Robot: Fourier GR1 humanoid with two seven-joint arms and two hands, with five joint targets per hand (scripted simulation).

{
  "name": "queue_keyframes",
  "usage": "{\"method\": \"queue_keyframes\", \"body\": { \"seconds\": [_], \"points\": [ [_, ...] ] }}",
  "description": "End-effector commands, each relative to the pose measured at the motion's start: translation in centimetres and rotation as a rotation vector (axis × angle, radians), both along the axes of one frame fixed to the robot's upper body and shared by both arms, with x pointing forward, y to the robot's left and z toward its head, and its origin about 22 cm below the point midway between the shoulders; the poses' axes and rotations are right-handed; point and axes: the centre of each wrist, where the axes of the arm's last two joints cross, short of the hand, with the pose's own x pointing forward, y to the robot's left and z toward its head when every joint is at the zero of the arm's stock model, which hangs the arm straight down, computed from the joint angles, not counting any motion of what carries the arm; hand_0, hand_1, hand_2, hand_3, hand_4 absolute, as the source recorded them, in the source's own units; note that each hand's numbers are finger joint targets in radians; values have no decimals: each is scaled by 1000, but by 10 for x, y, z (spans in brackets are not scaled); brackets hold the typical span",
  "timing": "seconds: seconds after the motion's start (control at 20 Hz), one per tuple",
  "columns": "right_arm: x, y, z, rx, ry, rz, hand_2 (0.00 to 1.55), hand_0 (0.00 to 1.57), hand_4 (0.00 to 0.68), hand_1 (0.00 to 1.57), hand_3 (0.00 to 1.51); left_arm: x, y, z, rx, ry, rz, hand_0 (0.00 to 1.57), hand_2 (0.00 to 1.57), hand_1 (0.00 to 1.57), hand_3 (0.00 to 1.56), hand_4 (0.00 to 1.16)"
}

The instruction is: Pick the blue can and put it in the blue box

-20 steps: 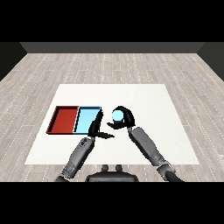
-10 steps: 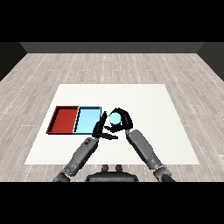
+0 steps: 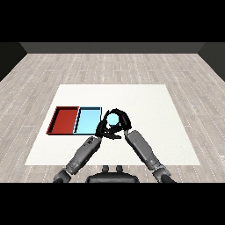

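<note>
While the blue can (image 3: 114, 118) sits curled in my right hand (image 3: 121, 121), it hangs just beside the light blue tray (image 3: 88, 121), at its right edge. My left hand (image 3: 103, 129) is close under it; I cannot tell its fingers. Further left lies the red tray (image 3: 64, 120) on the white bench (image 3: 149, 105).

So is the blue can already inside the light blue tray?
No, the blue can is held in the right hand, just right of the light blue tray.
</note>
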Motion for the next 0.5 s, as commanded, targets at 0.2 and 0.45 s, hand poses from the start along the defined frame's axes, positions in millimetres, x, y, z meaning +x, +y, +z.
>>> {"method": "queue_keyframes", "body": {
  "seconds": [0.2,0.45],
  "points": [
    [-1,13,-4,-47,-31,34,1438,1402,612,1402,1385,6,-7,-5,-9,-11,-16,0,0,0,0,0],
    [-5,26,-5,-29,-13,68,1416,1278,613,1278,1396,-1,-14,2,192,-85,39,270,517,270,0,571]
  ]
}}
